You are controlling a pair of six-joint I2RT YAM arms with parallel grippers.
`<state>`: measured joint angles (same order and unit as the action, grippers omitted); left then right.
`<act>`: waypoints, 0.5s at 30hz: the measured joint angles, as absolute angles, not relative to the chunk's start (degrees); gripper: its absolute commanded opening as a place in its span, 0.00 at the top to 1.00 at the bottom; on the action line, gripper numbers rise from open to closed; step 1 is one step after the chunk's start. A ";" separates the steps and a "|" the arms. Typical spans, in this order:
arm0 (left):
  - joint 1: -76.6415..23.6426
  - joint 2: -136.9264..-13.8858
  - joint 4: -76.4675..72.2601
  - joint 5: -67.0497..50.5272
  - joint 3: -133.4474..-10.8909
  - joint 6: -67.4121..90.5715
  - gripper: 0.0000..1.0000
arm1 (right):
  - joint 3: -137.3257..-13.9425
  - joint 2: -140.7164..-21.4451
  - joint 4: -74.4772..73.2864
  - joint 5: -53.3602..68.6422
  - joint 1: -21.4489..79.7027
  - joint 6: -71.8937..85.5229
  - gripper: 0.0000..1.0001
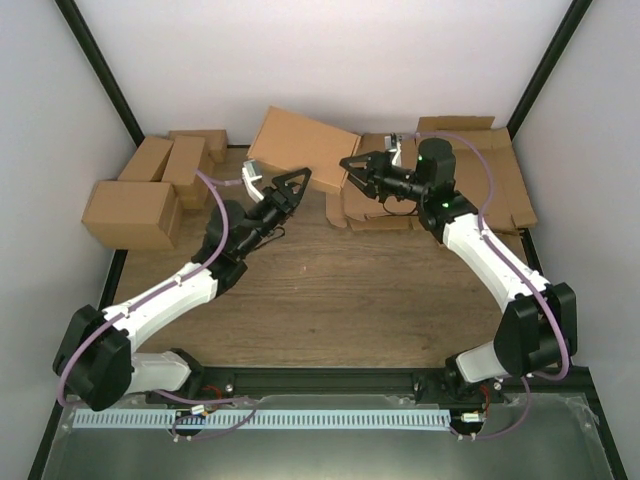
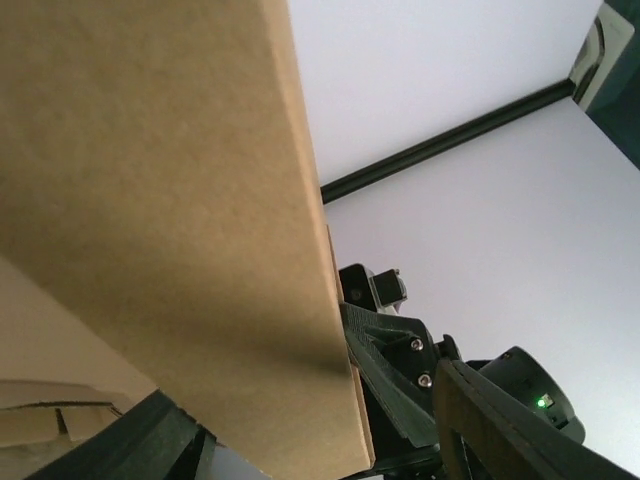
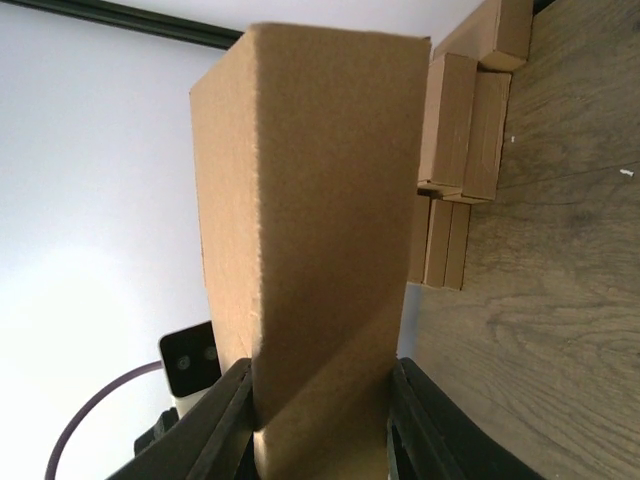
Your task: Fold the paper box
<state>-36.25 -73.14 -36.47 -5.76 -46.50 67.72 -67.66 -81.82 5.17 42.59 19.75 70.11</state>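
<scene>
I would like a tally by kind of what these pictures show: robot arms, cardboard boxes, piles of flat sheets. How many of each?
Robot arms: 2, ending in the left gripper and the right gripper
Paper box in the right gripper: 1
Finished brown boxes, far left: at least 4; they overlap
Pile of flat cardboard sheets: 1
Total: at least 8

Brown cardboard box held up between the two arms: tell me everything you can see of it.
The plain brown cardboard box is a rectangular, unprinted carton with a matte surface and crisp edges. The faces in view look closed, with no loose flaps showing. It sits tilted near the back centre and seems lifted off the wooden table. The right gripper is shut on its right end, one finger on each side. The left gripper straddles its near-left edge, open, with a gap on one side.
</scene>
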 measured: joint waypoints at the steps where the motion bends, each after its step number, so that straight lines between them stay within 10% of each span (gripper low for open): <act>1: -36.29 -73.14 -36.10 -5.45 -46.50 67.79 0.47 | -67.68 -81.97 5.43 42.96 19.75 70.17 0.74; 10: -36.42 -74.52 -34.70 -4.73 -46.94 68.27 0.37 | -67.83 -83.81 5.69 45.58 20.03 70.41 0.73; 15: -36.60 -74.54 -33.67 -4.05 -47.75 68.05 0.64 | -67.88 -83.81 5.54 45.60 20.03 70.35 0.68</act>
<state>-36.60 -74.54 -33.67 -4.05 -47.75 68.05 -67.88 -83.81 5.54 45.60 20.03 70.35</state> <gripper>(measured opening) 0.528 0.311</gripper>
